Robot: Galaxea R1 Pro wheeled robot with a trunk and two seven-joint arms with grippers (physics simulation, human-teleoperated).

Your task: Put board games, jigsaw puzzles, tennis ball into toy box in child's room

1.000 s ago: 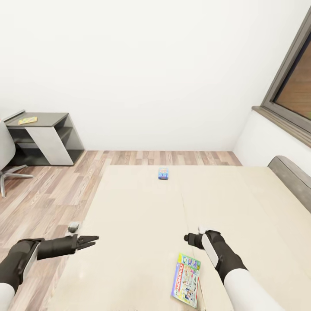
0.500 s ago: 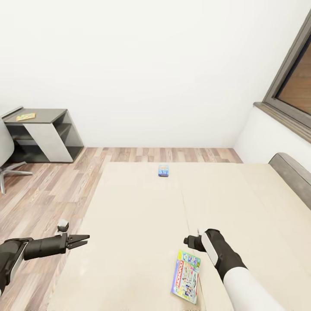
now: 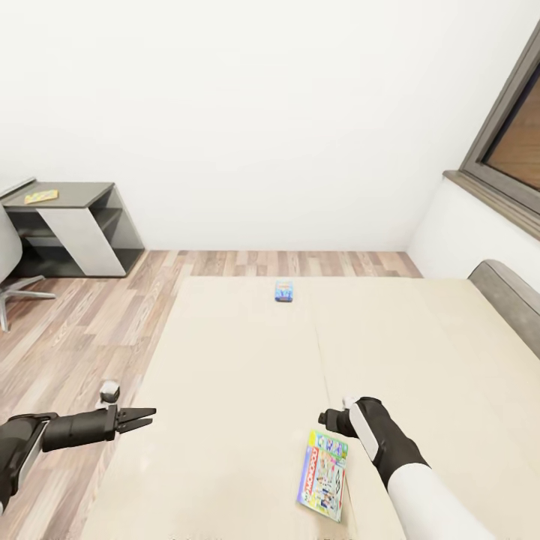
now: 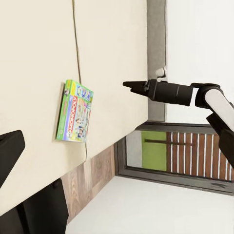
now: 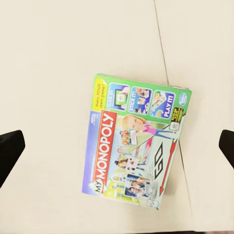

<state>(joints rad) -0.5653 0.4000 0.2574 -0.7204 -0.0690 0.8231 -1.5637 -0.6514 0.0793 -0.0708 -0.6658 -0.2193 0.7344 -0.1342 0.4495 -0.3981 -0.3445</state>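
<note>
On the bed [image 3: 247,360], low in the head view, you have the green-edged board game [image 3: 324,474] lying flat, just beside your right gripper [image 3: 327,415]. The right wrist view shows this box [image 5: 139,141] between the two spread fingertips, so that claw is released and holds nothing. Your left gripper [image 3: 142,415] hangs over the bed's left edge with its fingers spread wide open and empty. The small blue board game [image 3: 283,290] lies at the far end of the mattress, middle of the frame. I judge the task is only beginning: both bed games wait to be picked. At the upper left stands the table [image 3: 71,196] with a bright puzzle [image 3: 41,196] on it, well apart. An office chair [image 3: 9,255] beside it may crowd your path there.
</note>
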